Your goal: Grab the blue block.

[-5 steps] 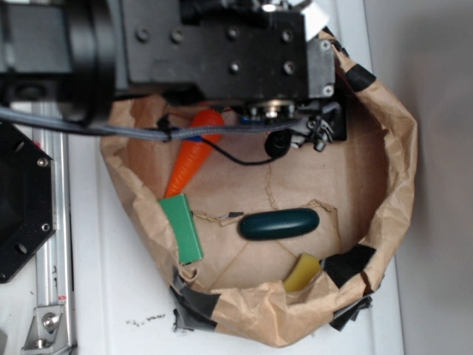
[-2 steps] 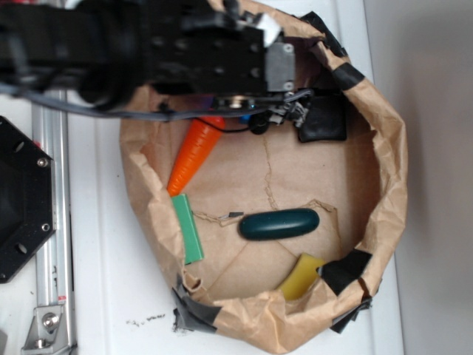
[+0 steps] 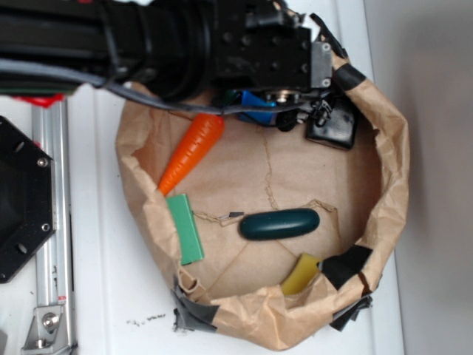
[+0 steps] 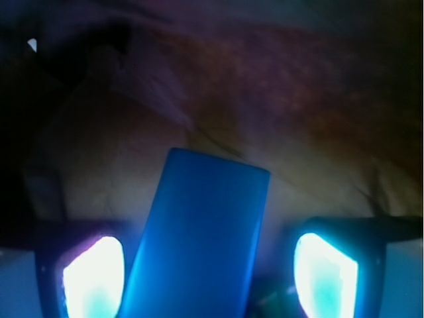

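The pincer (image 4: 209, 265) stands open, a finger (image 4: 93, 275) on each side of the blue block (image 4: 199, 238), with gaps between; nothing is gripped. The block lies at the bag's (image 3: 392, 192) far edge, under the arm (image 3: 148, 37). Nearby lies the carrot (image 3: 192, 151); farther off, the green block (image 3: 184, 228), dark oval (image 3: 279, 223) and yellow piece (image 3: 299, 274).

The block (image 4: 199, 238) is bright blue, the carrot (image 3: 192, 151) orange, the flat bar (image 3: 184, 229) green, the oval (image 3: 278, 223) dark green, a wedge (image 3: 299, 274) yellow; the bag (image 3: 384, 192) is plain brown with black tape patches.
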You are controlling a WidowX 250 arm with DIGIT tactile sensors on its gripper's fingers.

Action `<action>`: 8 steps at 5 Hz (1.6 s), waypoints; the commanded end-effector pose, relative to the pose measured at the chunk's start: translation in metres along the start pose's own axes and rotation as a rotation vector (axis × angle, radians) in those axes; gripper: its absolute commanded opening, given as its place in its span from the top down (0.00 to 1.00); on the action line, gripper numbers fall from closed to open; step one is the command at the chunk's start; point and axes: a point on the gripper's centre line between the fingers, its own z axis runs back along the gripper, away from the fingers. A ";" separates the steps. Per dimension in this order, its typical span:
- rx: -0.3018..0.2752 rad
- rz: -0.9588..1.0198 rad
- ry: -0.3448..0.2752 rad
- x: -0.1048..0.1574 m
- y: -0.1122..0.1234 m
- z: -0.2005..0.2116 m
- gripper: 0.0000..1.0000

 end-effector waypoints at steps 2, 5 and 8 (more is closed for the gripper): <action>-0.039 -0.106 0.141 -0.017 -0.022 -0.038 0.00; -0.093 -0.146 0.197 -0.049 -0.012 -0.018 1.00; -0.253 -0.632 0.032 -0.079 -0.032 0.074 1.00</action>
